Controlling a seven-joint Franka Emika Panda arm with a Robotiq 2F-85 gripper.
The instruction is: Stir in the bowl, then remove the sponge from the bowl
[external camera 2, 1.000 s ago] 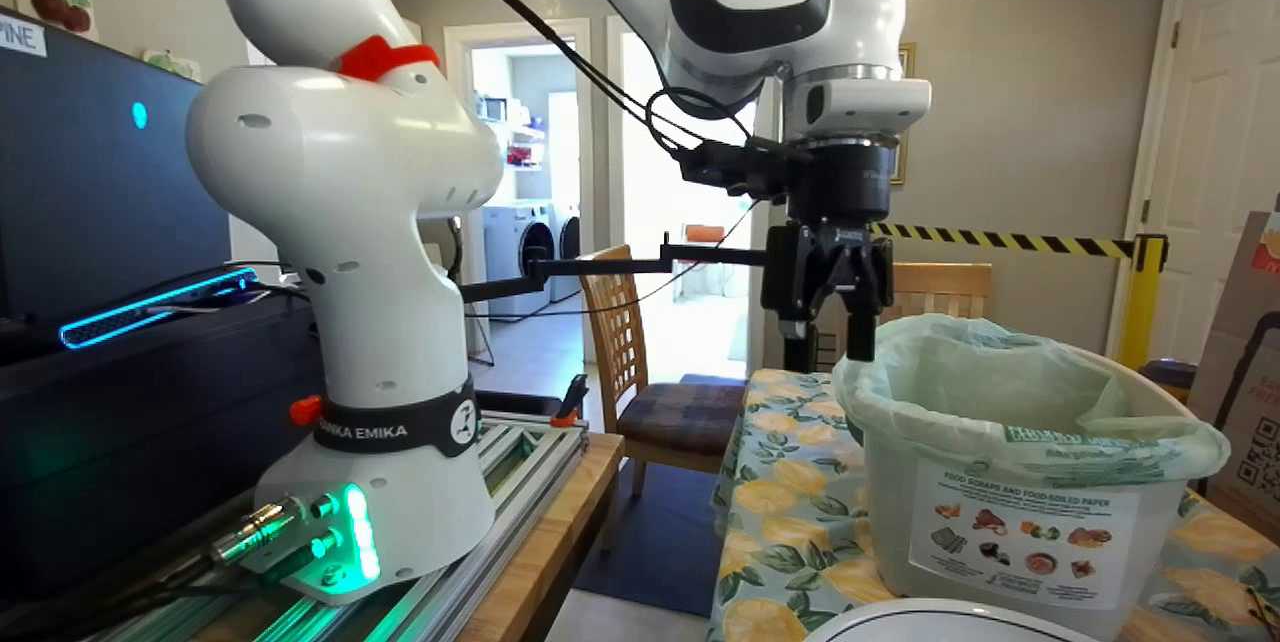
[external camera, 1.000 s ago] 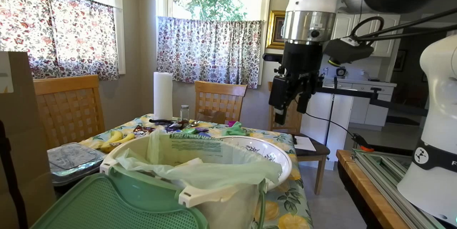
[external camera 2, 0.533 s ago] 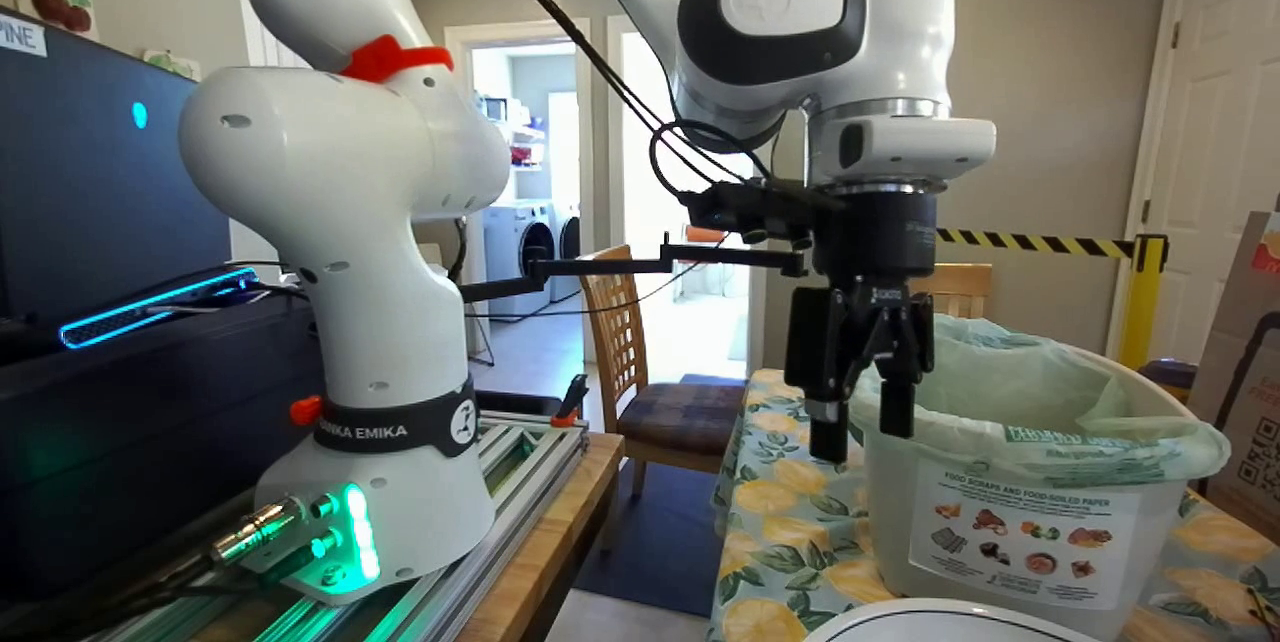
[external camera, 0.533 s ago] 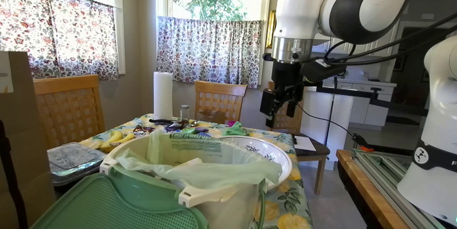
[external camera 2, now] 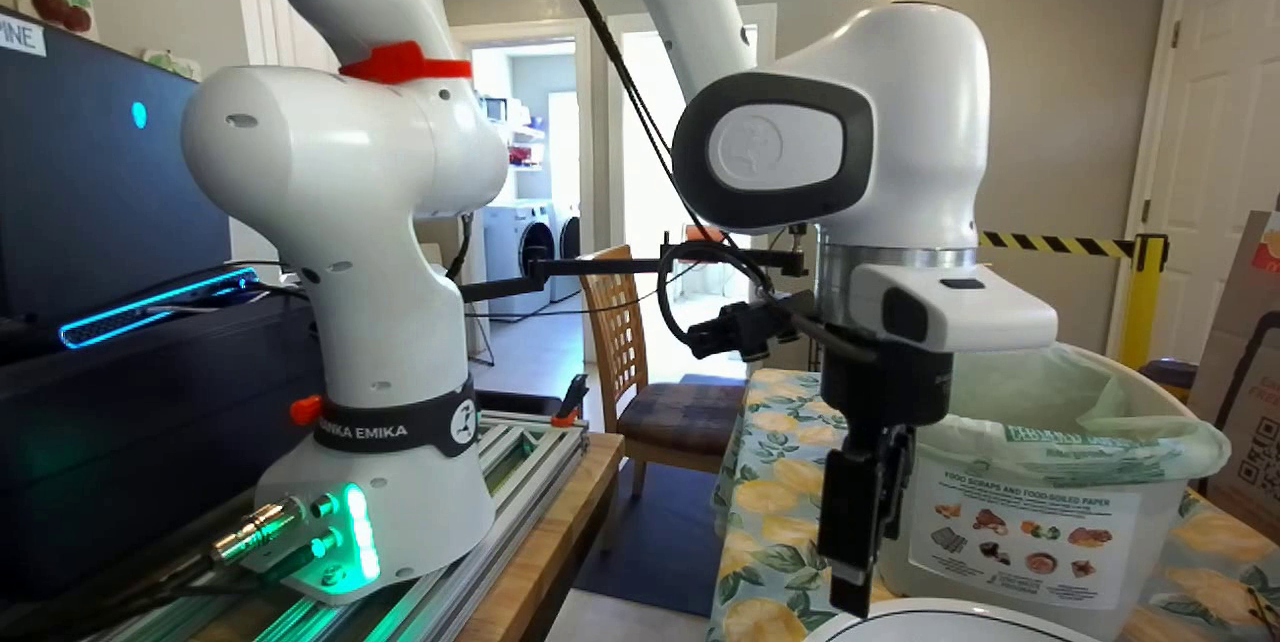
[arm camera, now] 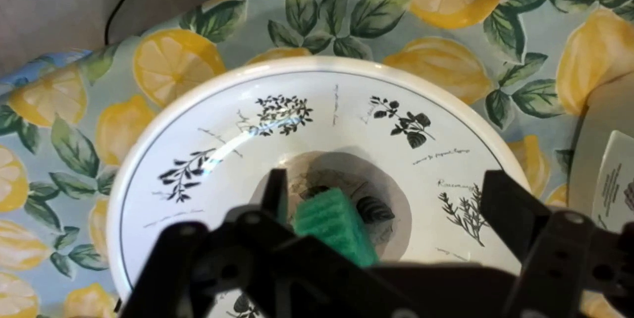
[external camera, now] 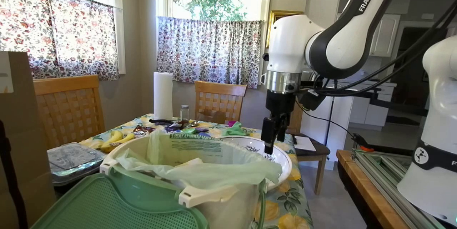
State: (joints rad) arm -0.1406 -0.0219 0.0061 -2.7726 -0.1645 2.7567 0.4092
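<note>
The wide white bowl with herb drawings stands on the table; its rim (arm camera: 317,64) shows in the wrist view and partly in both exterior views (external camera: 285,161) (external camera 2: 950,622). A green ridged sponge (arm camera: 333,224) lies near the bowl's middle, on a round greyish-brown patch that looks like shallow liquid. In both exterior views the sponge is hidden. My gripper (arm camera: 389,191) is open and empty, pointing down above the bowl, with the sponge nearer the left finger in the wrist view. The gripper also shows in both exterior views (external camera: 275,146) (external camera 2: 868,562).
A tall bin (external camera 2: 1020,522) with a pale green liner stands right beside the bowl; its side shows in the wrist view (arm camera: 604,149). A green lid (external camera: 117,204), bananas (external camera: 116,141), a paper roll (external camera: 162,95), a jar (external camera: 184,113) and a green cloth (external camera: 235,129) lie around.
My arm has come down a long way and over the bowl, and the gripper has turned about its vertical axis. The bowl and bin have not moved.
</note>
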